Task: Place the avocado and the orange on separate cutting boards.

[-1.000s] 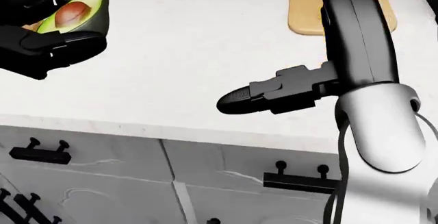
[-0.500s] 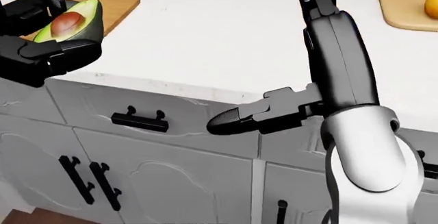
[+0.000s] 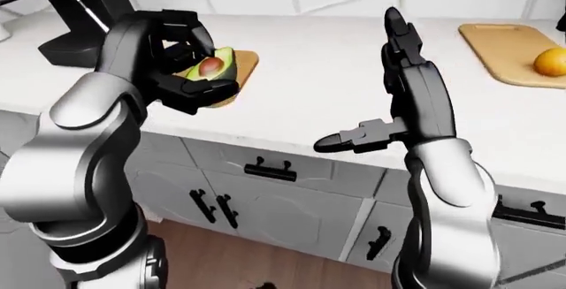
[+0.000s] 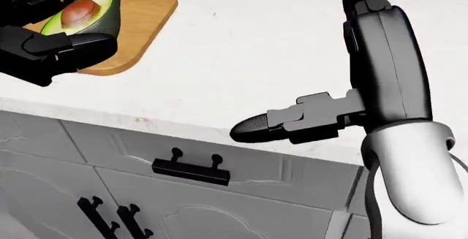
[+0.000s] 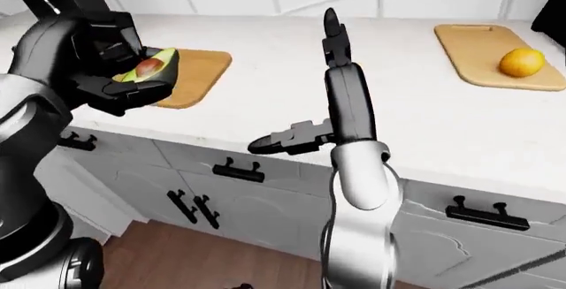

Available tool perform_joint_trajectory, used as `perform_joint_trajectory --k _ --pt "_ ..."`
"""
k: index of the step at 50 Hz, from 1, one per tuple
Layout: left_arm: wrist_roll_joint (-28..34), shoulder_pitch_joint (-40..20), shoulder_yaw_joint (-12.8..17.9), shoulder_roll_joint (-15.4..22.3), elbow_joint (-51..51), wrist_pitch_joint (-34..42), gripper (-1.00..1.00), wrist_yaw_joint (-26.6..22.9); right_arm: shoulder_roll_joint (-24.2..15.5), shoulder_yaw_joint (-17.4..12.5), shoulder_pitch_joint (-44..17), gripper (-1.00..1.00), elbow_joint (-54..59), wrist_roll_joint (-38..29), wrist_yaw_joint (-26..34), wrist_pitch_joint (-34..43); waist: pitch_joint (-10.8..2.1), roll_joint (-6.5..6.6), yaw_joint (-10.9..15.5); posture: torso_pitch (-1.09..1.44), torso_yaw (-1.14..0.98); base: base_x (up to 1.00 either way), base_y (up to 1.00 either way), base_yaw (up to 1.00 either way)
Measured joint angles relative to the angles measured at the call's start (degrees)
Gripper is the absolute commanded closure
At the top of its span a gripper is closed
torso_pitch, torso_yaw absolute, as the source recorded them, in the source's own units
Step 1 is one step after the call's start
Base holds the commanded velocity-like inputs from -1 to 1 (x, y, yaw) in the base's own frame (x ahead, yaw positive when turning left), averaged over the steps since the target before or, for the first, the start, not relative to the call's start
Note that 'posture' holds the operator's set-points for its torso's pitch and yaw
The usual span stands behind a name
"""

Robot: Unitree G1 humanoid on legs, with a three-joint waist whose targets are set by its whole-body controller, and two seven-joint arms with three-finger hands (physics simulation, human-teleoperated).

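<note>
A halved avocado (image 4: 80, 13) with its brown pit showing sits in my left hand (image 3: 190, 60), whose black fingers are closed round it. It hangs just over the left end of a wooden cutting board (image 4: 142, 14) near the counter's edge. The orange (image 5: 520, 61) lies on a second wooden cutting board (image 5: 469, 47) at the right of the counter. My right hand (image 3: 389, 77) is raised over the counter's middle, fingers straight up and thumb sticking out to the left, holding nothing.
The white counter (image 3: 327, 83) runs across the eye views, with a dark coffee machine (image 3: 75, 17) at its top left. Below are grey cabinet fronts with black handles (image 3: 270, 170) and a wooden floor (image 5: 230, 249).
The whole head picture has shifted, so the camera moved: the left cutting board has come into view under the avocado. The left hand still holds the avocado; the right hand keeps its pose.
</note>
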Motion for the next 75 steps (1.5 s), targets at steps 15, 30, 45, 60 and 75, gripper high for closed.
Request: perform_joint_trajectory --k 15,30,45,60,75 --pt "-0.04 0.36 0.16 -0.14 -0.05 -0.15 0.73 0.2 0.52 -0.31 1.01 -1.0 -0.23 -0.46 0.46 -0.59 0.79 -3.83 -2.94 0.0 0.0 -0.11 0.83 0.0" --pt "0.33 0.04 0.76 0.64 -0.19 0.85 0.73 0.71 1.23 -0.96 0.91 -1.0 -0.45 1.6 -0.22 -0.33 0.99 -2.38 -3.55 0.0 0.0 0.0 0.06 0.0" --pt "0.65 -3.23 -1.4 0.36 1.33 1.49 0.73 0.26 -0.72 -1.47 0.12 -1.0 -2.69 2.74 -1.08 2.15 -0.33 -2.65 -3.29 0.0 0.0 0.0 0.0 0.0" --pt "10.3 -2.18 -7.41 -5.2 17.82 -10.61 0.75 -1.84 -1.52 -2.14 0.73 -1.0 -2.71 5.63 -2.85 2.3 -0.08 -3.05 -3.33 0.0 0.0 0.0 0.0 0.0" --pt "18.94 -3.72 -9.35 -11.21 28.29 -19.28 0.66 -4.23 -1.4 -2.46 2.08 -1.0 -1.66 7.7 -4.56 0.77 -0.62 -3.11 -3.12 0.0 0.0 0.0 0.0 0.0"
